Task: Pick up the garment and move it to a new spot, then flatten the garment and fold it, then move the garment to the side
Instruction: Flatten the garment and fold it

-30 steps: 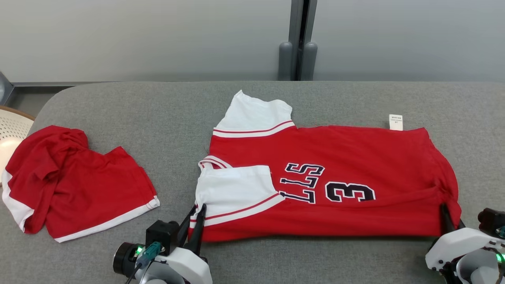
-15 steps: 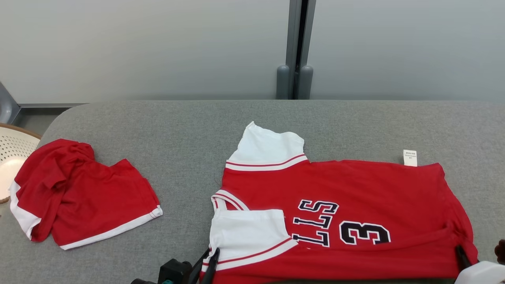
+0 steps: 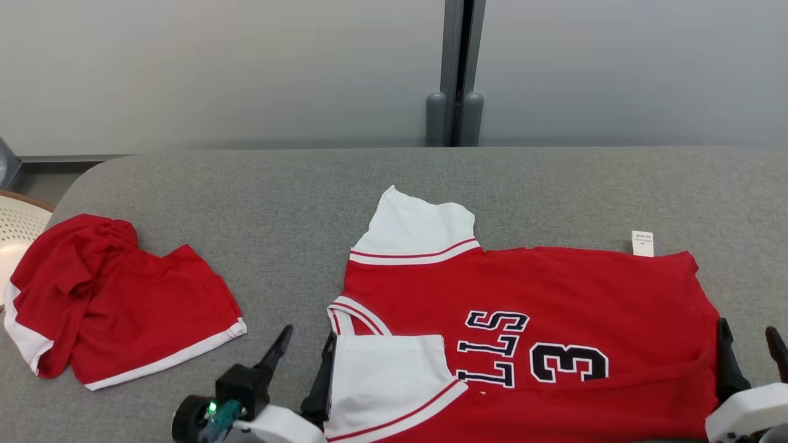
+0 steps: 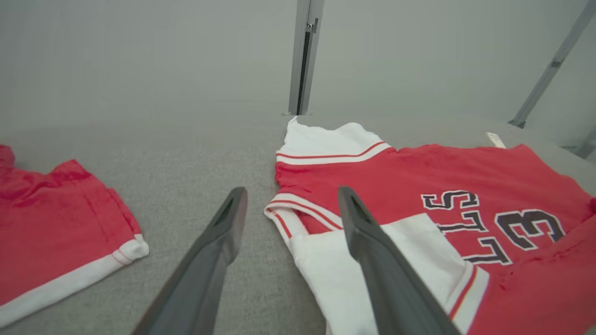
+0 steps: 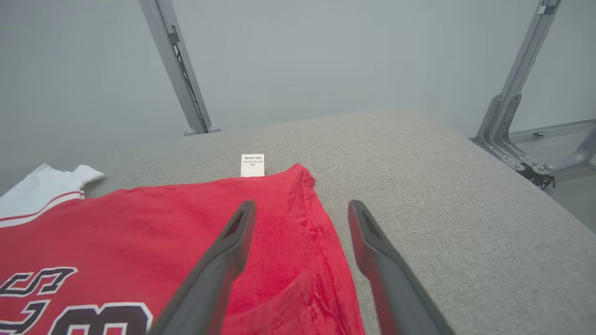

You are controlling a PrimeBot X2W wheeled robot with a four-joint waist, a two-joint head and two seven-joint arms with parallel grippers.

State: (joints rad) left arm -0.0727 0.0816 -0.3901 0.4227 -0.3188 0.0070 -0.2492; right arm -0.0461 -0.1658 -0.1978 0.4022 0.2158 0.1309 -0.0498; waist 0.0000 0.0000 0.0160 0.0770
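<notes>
Jersey [image 3: 554, 280], red with white sleeves and dark lettering that ends in a 3, lies spread near the front edge of the grey table [image 3: 246, 184]. It sits right of the table's middle, collar toward the left edge and hem toward the right edge. The near sleeve [image 3: 381, 375] is folded in over the body, white against the red just beside the lettering. The far sleeve [image 3: 418, 224] sticks out flat toward the back edge. A small white label [image 3: 642, 243] pokes out at the far corner of the hem. The left tool [image 3: 308, 336] is at the collar end by the front edge, spread wide and gripping nothing. In the left wrist view one finger [image 4: 209, 260] is over bare table and the other [image 4: 377, 260] over the folded sleeve, with the striped collar between their tips. The right tool [image 3: 747, 328] is at the hem end by the front edge, likewise spread and empty. In the right wrist view one finger [image 5: 214, 270] is over the red cloth and the other [image 5: 382, 270] over bare table, the stitched hem running between them. Well apart, near the left edge, a second red garment [image 3: 123, 295] with white trim lies crumpled. A pale perforated basket [image 3: 18, 224] shows at that edge.
</notes>
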